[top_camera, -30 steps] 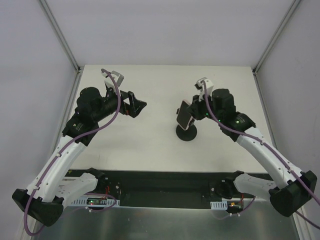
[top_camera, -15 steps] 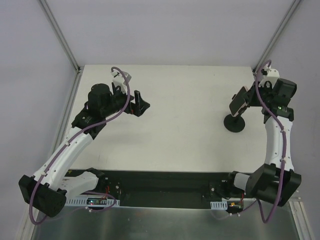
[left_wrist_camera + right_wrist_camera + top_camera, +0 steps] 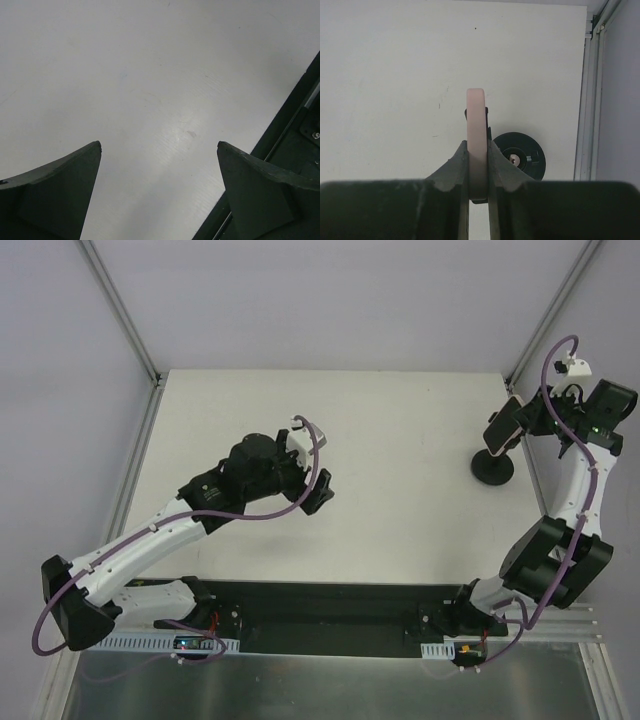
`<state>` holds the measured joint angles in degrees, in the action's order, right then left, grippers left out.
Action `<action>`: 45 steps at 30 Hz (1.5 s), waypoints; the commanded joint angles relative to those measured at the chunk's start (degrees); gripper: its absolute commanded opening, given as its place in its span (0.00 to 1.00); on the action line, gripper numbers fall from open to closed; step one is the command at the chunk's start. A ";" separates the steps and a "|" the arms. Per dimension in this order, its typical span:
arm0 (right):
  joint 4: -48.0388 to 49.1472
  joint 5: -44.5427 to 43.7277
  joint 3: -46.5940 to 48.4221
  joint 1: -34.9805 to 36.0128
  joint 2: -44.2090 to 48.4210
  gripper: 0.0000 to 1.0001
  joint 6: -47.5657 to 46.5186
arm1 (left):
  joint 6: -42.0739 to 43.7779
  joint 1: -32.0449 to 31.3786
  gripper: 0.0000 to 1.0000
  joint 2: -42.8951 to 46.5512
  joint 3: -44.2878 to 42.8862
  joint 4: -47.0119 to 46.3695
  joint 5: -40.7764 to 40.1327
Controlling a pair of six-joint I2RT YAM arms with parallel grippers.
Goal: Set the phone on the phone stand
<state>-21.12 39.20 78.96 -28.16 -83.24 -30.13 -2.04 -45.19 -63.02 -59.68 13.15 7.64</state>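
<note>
My right gripper (image 3: 517,424) is shut on the phone (image 3: 503,426), a pink-cased slab seen edge-on between the fingers in the right wrist view (image 3: 476,115). The phone stand (image 3: 493,468) is black with a round disc base and sits by the table's right edge, right under the phone. In the right wrist view its base (image 3: 520,156) shows just right of the phone, and a black bracket sits against the phone's right face. My left gripper (image 3: 320,495) is open and empty over the table's middle, far from both; its wrist view (image 3: 159,145) shows only bare table between the fingers.
The white table (image 3: 400,410) is bounded by grey walls and metal frame posts; one rail (image 3: 592,100) runs close to the stand's right. A black strip (image 3: 300,125) along the table's near edge shows by the left gripper.
My right gripper swung from the table's middle to the right edge with the phone, and the stand moved along under it. My left gripper moved a little, from left of the middle toward the middle front.
</note>
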 commanded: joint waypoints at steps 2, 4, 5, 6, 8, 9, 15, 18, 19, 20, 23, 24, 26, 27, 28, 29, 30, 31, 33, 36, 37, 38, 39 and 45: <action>4.42 8.96 9.10 -4.52 -1.30 0.00 -4.06 | 5.20 -6.66 0.98 -0.26 -2.37 1.09 -9.83; 2.95 10.88 11.12 -5.06 -3.32 0.00 -4.49 | 6.34 -8.59 0.98 -0.61 -2.20 1.00 -11.67; 1.80 11.33 11.83 -5.06 -3.94 0.00 -5.20 | 7.05 -10.08 0.98 -0.70 -2.02 1.00 -12.64; 0.74 12.03 12.88 -5.15 -4.90 0.00 -5.46 | 7.23 -10.62 0.98 -0.61 -2.02 1.00 -14.04; -0.14 14.23 13.59 -5.15 -5.61 0.00 -6.16 | 7.93 -11.84 0.98 -0.52 -1.93 1.09 -14.76; -0.49 14.67 13.94 -5.15 -6.05 0.00 -6.34 | 8.19 -12.03 0.98 -0.78 -1.93 1.00 -15.11; -0.50 16.78 14.03 -5.15 -8.42 0.00 -6.17 | 8.72 -12.38 0.98 -0.96 -1.84 1.00 -16.25; -0.58 16.35 13.33 -4.97 -8.78 0.00 -6.69 | 8.81 -12.38 0.98 -1.22 -1.84 1.09 -16.34; -0.76 15.65 13.15 -4.89 -8.78 0.00 -7.13 | 8.90 -12.38 0.98 -1.31 -1.84 1.00 -16.34; -0.93 15.12 12.80 -4.71 -8.78 0.00 -7.40 | 8.99 -12.38 0.98 -1.40 -1.84 1.00 -16.60; -0.24 12.84 11.84 -4.53 -8.43 0.35 -6.70 | 9.07 -12.38 0.99 -1.49 -1.84 1.00 -16.87; 0.99 11.53 10.61 -4.27 -7.56 0.46 -5.91 | 8.99 -12.38 0.99 -1.49 -1.84 1.00 -16.87; 1.70 6.34 9.73 -3.40 -6.67 0.66 -4.86 | 8.90 -12.38 0.98 -1.49 -1.76 1.00 -16.78; 2.31 4.67 9.11 -3.04 -5.63 0.74 -4.24 | 8.99 -12.38 0.99 -1.49 -1.76 1.00 -16.61; 2.32 0.05 9.20 -2.69 -5.09 0.96 -3.45 | 8.90 -12.38 0.99 -1.40 -1.84 1.00 -16.43; 2.32 -2.00 9.46 -1.82 -4.57 0.96 -0.75 | 8.90 -12.38 0.99 -1.40 -1.84 1.00 -16.43; 1.01 -3.85 9.98 -1.37 -3.60 0.96 0.59 | 8.81 -12.38 0.99 -1.57 -1.93 1.09 -16.52; -0.31 -9.18 11.90 -0.76 -2.98 0.96 1.73 | 8.99 -12.38 0.99 -1.75 -2.02 1.00 -16.60; -3.64 -16.93 13.06 2.40 0.86 0.96 3.93 | 8.99 -12.38 0.98 -1.93 -1.84 1.00 -16.87; -7.59 -37.83 12.27 8.54 8.67 0.96 8.67 | 9.08 -12.38 0.98 -2.28 -1.67 1.00 -17.66; -9.01 -49.72 11.23 13.35 10.71 0.96 9.82 | 9.07 -12.38 0.98 -2.37 -1.49 0.92 -18.18; -10.15 -53.58 10.17 16.01 12.65 0.96 12.70 | 9.42 -12.38 0.98 -2.37 -1.32 0.83 -18.36; -11.90 -55.96 9.03 18.90 16.41 0.96 13.68 | 9.43 -12.38 0.98 -2.11 -1.14 0.13 -18.62; -2.45 -47.36 -17.74 39.30 36.63 0.96 28.59 | 9.78 -12.29 0.98 -0.08 1.23 -2.77 -21.96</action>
<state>-26.55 -3.44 76.44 3.92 -56.55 -14.90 6.94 -57.06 -65.23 -59.61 13.76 -10.87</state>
